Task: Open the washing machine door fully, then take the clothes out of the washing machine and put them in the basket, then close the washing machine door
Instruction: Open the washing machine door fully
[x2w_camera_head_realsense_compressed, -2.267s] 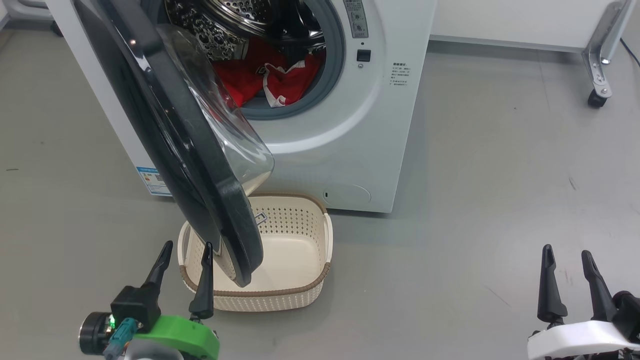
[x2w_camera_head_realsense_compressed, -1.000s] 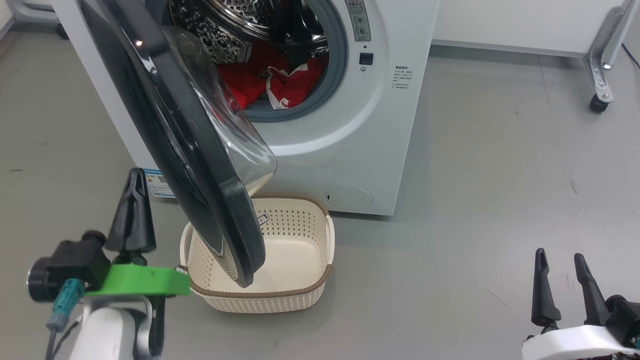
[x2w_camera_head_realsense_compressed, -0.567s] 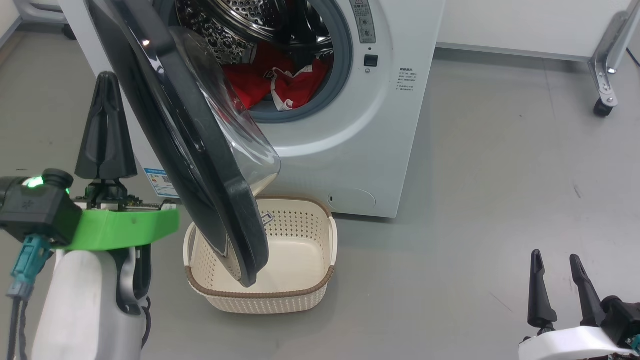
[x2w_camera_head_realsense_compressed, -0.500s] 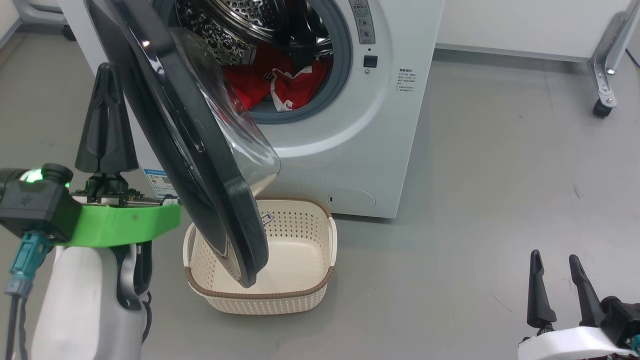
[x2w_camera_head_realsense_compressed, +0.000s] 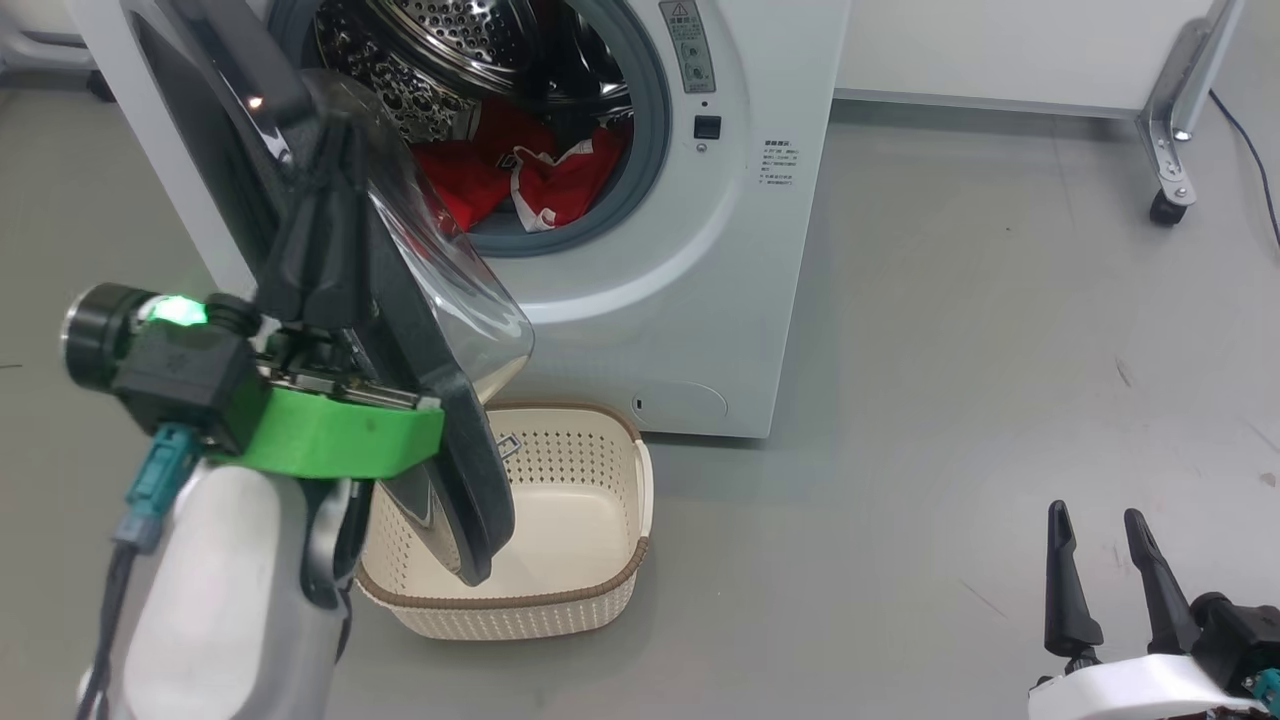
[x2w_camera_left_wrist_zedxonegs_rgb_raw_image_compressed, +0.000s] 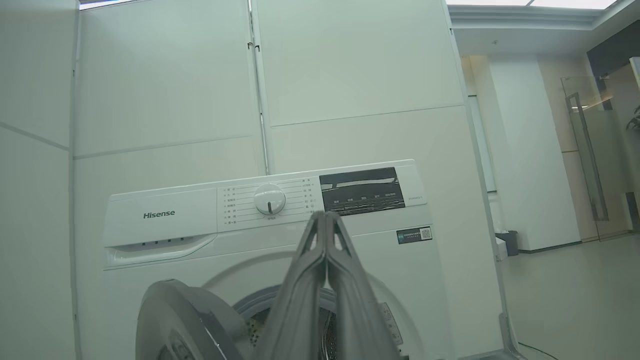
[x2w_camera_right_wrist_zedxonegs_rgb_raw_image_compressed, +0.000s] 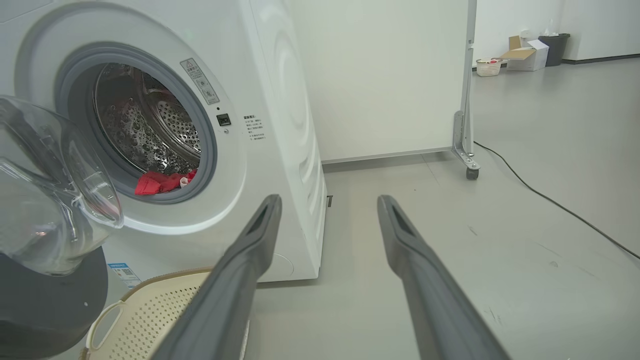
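Observation:
The white washing machine (x2w_camera_head_realsense_compressed: 740, 250) stands at the top of the head view. Its door (x2w_camera_head_realsense_compressed: 470, 470), black-rimmed with a clear glass bowl, is swung partly out and hangs over the cream basket (x2w_camera_head_realsense_compressed: 600, 590) on the floor. Red clothes (x2w_camera_head_realsense_compressed: 520, 175) lie in the steel drum. My left gripper (x2w_camera_head_realsense_compressed: 337, 125) is raised and shut on nothing, fingers pointing up across the door's rim; I cannot tell whether they touch it. In the left wrist view the left gripper (x2w_camera_left_wrist_zedxonegs_rgb_raw_image_compressed: 325, 215) points at the control panel, the door (x2w_camera_left_wrist_zedxonegs_rgb_raw_image_compressed: 170, 320) at lower left. My right gripper (x2w_camera_head_realsense_compressed: 1092, 515) rests open low at the right.
Bare grey floor spreads to the right of the machine. A metal frame leg on a castor (x2w_camera_head_realsense_compressed: 1165, 200) stands at the far right beside a black cable (x2w_camera_head_realsense_compressed: 1250, 150). The right wrist view shows the drum's clothes (x2w_camera_right_wrist_zedxonegs_rgb_raw_image_compressed: 160, 182), the basket (x2w_camera_right_wrist_zedxonegs_rgb_raw_image_compressed: 150, 310) and distant boxes (x2w_camera_right_wrist_zedxonegs_rgb_raw_image_compressed: 525, 52).
My left gripper has shut, risen and swung right, from beside the basket up to the door's rim. The head camera has shifted a little. The right gripper stays open and still.

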